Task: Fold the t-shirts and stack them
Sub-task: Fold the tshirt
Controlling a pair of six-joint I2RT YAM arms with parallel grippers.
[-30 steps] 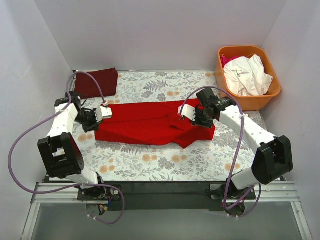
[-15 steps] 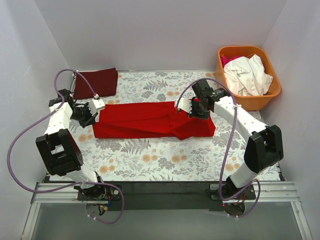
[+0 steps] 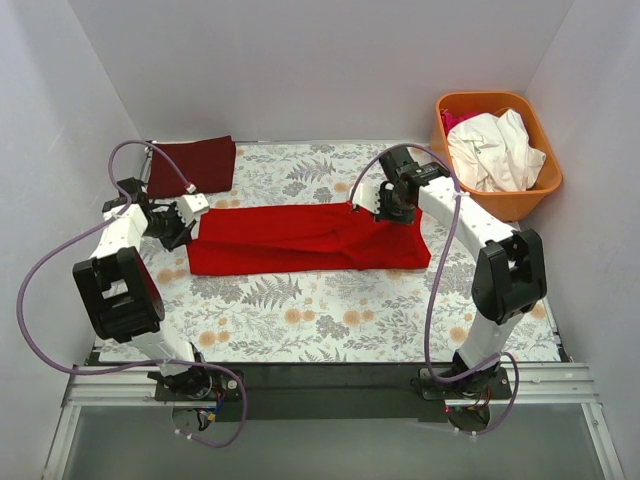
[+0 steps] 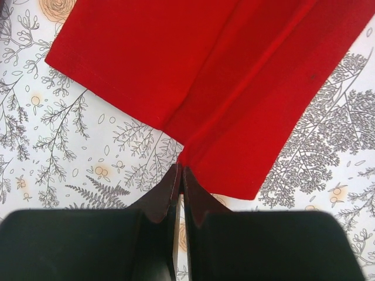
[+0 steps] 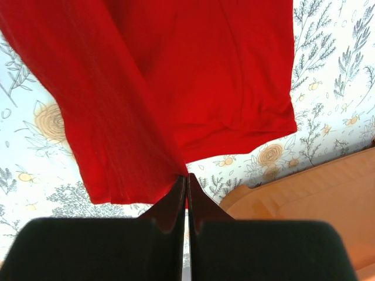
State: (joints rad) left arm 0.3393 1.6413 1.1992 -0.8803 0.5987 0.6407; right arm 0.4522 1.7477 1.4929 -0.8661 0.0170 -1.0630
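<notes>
Top view. The red shirt lies on the table as a long band running left to right, folded lengthwise, at mid-depth of the floral surface. The left gripper sits at the middle of the band's left end. The right gripper sits on the far edge, right of the middle. From this height the jaw state of either cannot be told. A maroon shirt, folded flat, lies at the far left corner of the table, apart from the red shirt. An orange basket stands at the far right corner with a white cloth heaped inside.

Left wrist view. The left gripper has its jaws pressed together, pinching the red shirt at a point on its edge where a fold line meets the hem. Two layers of fabric spread away from the pinch. The floral table shows on both sides.

Right wrist view. The right gripper has its jaws closed, clamped on the edge of the red shirt. The fabric rises from the pinch in a ridge, with a hemmed layer lying flat to the right. The basket wall shows at lower right, near the fingers, and the table beyond.
</notes>
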